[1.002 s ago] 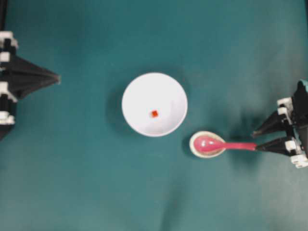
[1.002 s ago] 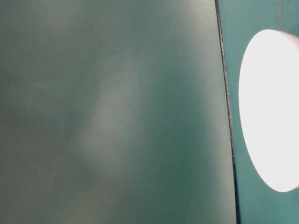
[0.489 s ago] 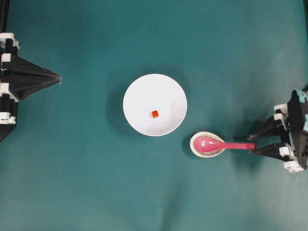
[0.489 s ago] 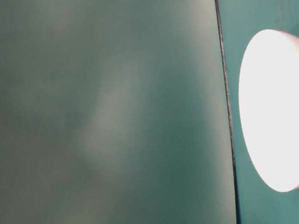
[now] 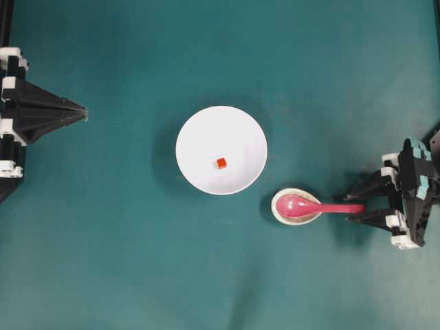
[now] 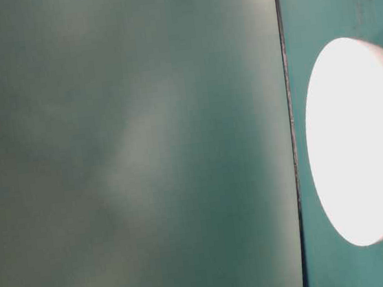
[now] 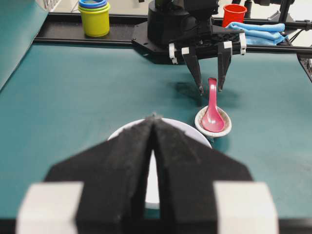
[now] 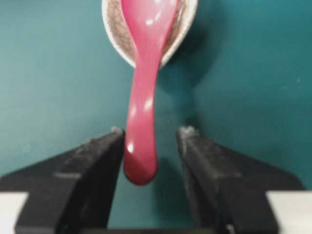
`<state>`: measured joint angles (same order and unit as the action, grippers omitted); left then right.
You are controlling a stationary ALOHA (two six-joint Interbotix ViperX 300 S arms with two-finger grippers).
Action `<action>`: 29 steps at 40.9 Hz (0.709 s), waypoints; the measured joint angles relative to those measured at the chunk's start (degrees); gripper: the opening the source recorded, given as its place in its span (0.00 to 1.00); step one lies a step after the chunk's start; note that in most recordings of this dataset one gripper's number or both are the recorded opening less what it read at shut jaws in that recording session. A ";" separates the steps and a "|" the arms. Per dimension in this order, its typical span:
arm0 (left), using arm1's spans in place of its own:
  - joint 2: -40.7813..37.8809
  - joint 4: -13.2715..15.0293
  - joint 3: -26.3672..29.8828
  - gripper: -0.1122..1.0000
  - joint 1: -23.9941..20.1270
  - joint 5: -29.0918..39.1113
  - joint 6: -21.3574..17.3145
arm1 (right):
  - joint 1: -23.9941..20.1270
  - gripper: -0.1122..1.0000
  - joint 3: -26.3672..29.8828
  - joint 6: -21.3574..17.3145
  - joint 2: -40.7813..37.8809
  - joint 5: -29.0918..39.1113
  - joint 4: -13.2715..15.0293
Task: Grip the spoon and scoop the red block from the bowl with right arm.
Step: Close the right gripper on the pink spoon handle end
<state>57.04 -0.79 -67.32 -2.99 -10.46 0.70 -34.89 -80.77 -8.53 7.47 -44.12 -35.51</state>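
Spoon (image 8: 141,97) handle now lies between the wide-spread fingers of the right pincer (image 8: 148,141), which has advanced, ungripped.

A teal mat (image 5: 137,275) covers the table — at its far edge, stacked cups (image 7: 95,17) and a folded blue cloth (image 7: 261,31).

One spoon (image 5: 313,206), one small dish (image 5: 282,214) under its scoop, one white bowl (image 5: 240,130) holding one red block (image 5: 221,163); two grippers, left (image 5: 81,112) and right (image 5: 352,210); at the table's far edge, one stack of cups (image 7: 95,17), one red cup (image 7: 234,13), one blue cloth (image 7: 258,31)
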 measured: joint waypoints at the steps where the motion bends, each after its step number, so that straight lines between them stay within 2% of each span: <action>1: -0.09 0.00 0.00 0.10 0.00 0.00 0.00 | 0.09 0.58 0.00 -0.09 -0.09 0.00 0.00; 18: -0.18 0.09 0.00 0.10 0.00 -0.18 0.00 | 0.09 0.55 0.09 0.00 -0.44 0.00 -0.62; 23: -0.18 0.09 0.00 0.10 0.00 0.00 0.00 | 0.09 0.47 0.26 0.00 -0.44 0.26 -0.70; 29: -0.18 0.00 0.00 0.10 0.00 -0.18 0.00 | 0.09 0.31 0.62 0.00 -0.44 0.62 -0.70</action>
<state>56.87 -0.79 -67.32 -2.99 -10.63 0.70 -34.80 -80.16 -8.53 7.03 -43.51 -36.21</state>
